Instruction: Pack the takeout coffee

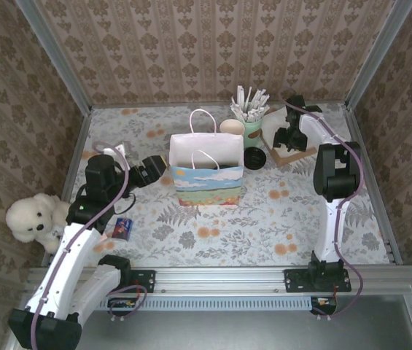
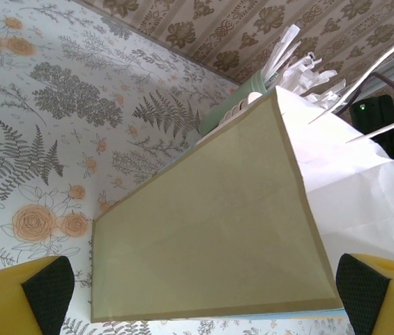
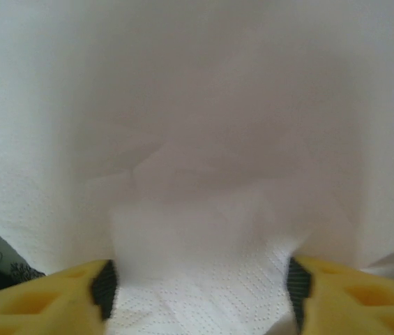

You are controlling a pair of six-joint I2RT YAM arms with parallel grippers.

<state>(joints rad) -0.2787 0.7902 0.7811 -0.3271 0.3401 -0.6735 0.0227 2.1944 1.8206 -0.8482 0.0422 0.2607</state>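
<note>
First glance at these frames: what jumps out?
A white paper gift bag with a printed landscape and loop handles stands open mid-table, with the left gripper open at its left side. At the far right, the right gripper hangs open close over white napkin paper, near a green cup of white sticks. A white plush bear sits beyond the table's left edge.
</note>
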